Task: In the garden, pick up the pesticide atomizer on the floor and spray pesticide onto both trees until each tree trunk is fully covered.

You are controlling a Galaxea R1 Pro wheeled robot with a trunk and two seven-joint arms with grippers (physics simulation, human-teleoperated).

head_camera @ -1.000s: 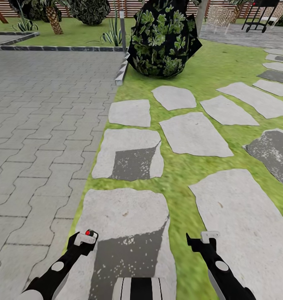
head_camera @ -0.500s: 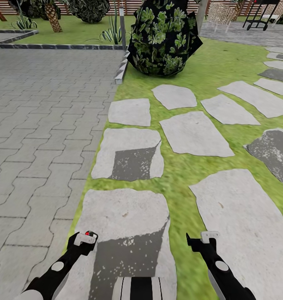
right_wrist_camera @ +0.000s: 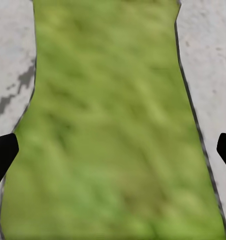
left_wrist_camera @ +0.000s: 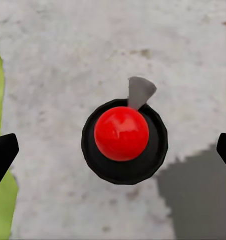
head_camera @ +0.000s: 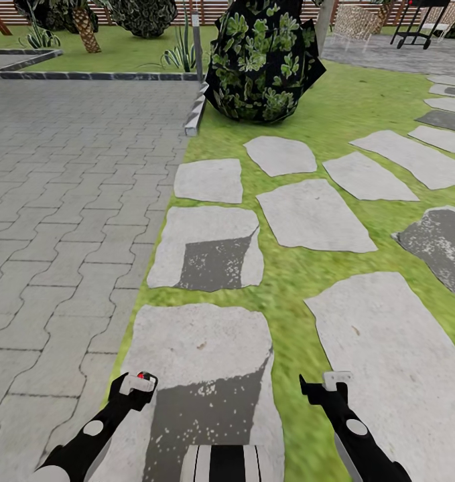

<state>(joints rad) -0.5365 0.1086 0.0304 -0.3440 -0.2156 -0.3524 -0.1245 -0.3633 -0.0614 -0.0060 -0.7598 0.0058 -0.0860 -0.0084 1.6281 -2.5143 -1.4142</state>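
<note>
While over stepping stones [head_camera: 207, 351] set in the grass floor [head_camera: 291, 274], left gripper [left_wrist_camera: 115, 150] spread wide around a red-capped black atomizer top [left_wrist_camera: 121, 134]; right gripper [right_wrist_camera: 113, 150] spread wide, empty, above grass. Broad-leaved bush [head_camera: 261, 60] well ahead.

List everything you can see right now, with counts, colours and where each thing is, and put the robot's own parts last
Flat stepping stones: many, pale grey with dark patches, set in the grass ahead.
Green grass lawn: one, green, centre and right.
Grey brick paving: one, grey, left side.
Broad-leaved bush: one, dark green, far centre.
Brown slat fence: one, along the far edge.
Red ball on black base: one, between the left gripper's open fingers.
Right gripper: one, black, over grass, empty.
</note>
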